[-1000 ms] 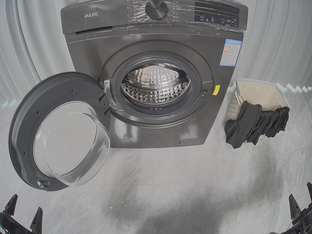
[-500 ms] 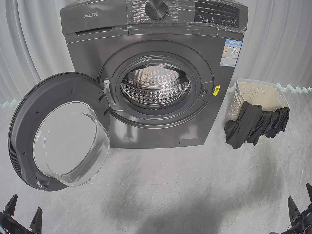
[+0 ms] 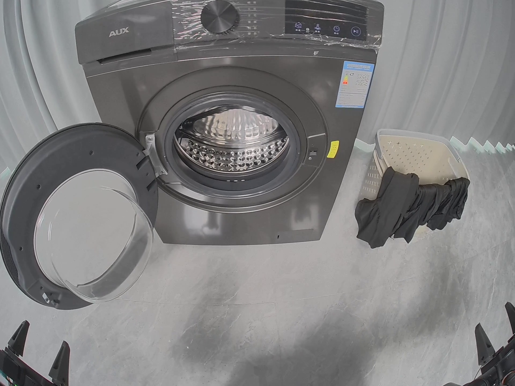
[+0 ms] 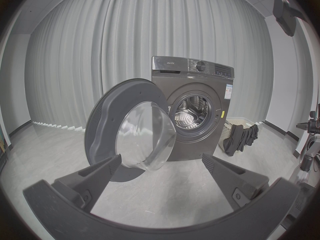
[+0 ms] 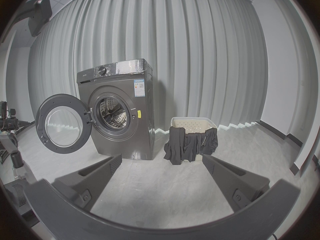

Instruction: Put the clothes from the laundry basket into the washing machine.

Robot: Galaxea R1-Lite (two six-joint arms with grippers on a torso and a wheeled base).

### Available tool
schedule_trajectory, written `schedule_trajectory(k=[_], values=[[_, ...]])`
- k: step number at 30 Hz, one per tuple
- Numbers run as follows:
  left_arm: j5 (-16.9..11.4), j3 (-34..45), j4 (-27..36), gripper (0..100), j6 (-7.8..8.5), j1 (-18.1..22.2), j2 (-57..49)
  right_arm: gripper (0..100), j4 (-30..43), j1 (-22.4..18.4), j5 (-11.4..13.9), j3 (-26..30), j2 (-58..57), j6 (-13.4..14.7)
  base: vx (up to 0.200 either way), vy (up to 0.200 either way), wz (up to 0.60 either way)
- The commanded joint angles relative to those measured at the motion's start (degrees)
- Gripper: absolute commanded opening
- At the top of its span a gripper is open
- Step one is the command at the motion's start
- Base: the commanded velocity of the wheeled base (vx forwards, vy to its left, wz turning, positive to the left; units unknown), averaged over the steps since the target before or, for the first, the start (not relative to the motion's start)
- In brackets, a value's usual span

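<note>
Clothes (image 3: 410, 207), dark and bunched, hang over the front rim of the laundry basket (image 3: 413, 133), well ahead of the right gripper (image 3: 494, 317), whose fingers are spread and empty. The left gripper (image 3: 44, 334), likewise spread, sits well short of the washing machine (image 3: 225, 226) and its swung-open door (image 3: 70, 146).

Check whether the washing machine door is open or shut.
Open: the door stands wide on the machine's left side, leaving the drum fully exposed.

Shiny metal drum (image 3: 233, 140), matt black cloth (image 3: 410, 205)
</note>
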Motion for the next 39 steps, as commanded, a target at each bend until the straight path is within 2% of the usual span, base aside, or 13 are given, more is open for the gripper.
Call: schedule_trajectory(k=[1,8,34,39], values=[[-0.02,0.92,-0.01,100,0.07,-0.01,-1.01,100,0.0,-0.07,-0.02,1.01,-0.63,-0.08,0.0,0.0,0.0],[-0.11,0.92,-0.01,100,0.34,-0.01,-1.01,100,0.0,0.02,-0.2,1.01,-0.63,0.09,0.0,0.0,0.51],[-0.11,0.92,-0.09,100,0.07,-0.01,-1.01,100,0.0,0.02,-0.11,1.01,-0.63,0.09,0.0,0.0,0.0],[-0.02,0.92,-0.09,100,0.07,-0.01,-1.01,100,0.0,0.02,-0.11,1.01,-0.63,0.01,0.0,-0.2,0.0]])
